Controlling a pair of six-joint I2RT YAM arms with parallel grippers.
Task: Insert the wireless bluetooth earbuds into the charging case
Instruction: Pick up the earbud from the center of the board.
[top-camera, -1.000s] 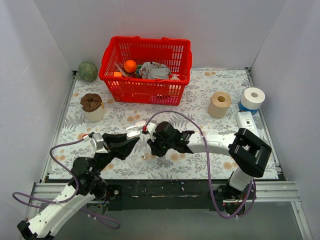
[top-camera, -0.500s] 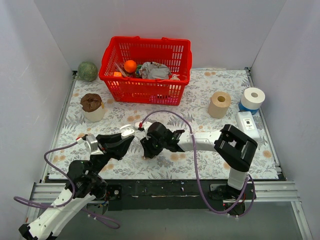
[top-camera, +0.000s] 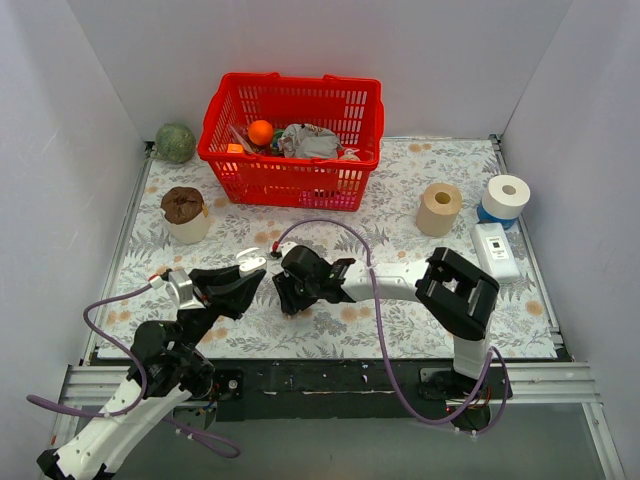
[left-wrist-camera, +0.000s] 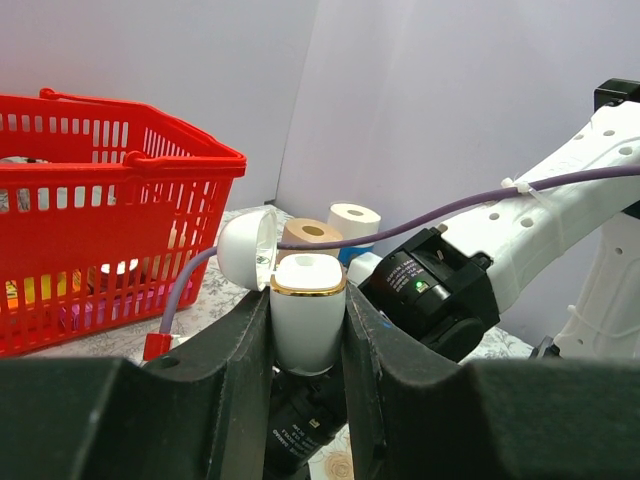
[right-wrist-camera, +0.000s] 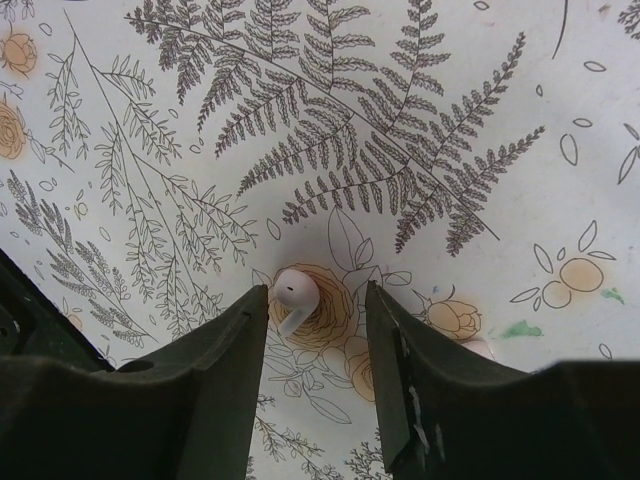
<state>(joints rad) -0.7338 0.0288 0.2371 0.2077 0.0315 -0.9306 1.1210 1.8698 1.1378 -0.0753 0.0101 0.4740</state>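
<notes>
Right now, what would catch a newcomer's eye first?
The left gripper holds a white charging case upright, lid open, above the floral cloth. Just right of it, the open right gripper straddles a tiny white earbud lying on that cloth. A red basket stands behind.

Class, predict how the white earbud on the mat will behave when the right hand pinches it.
The earbud looks glossy and rounded, so it may squirt out sideways. Tiny beside the fingers, it is likely light and easily nudged.
</notes>
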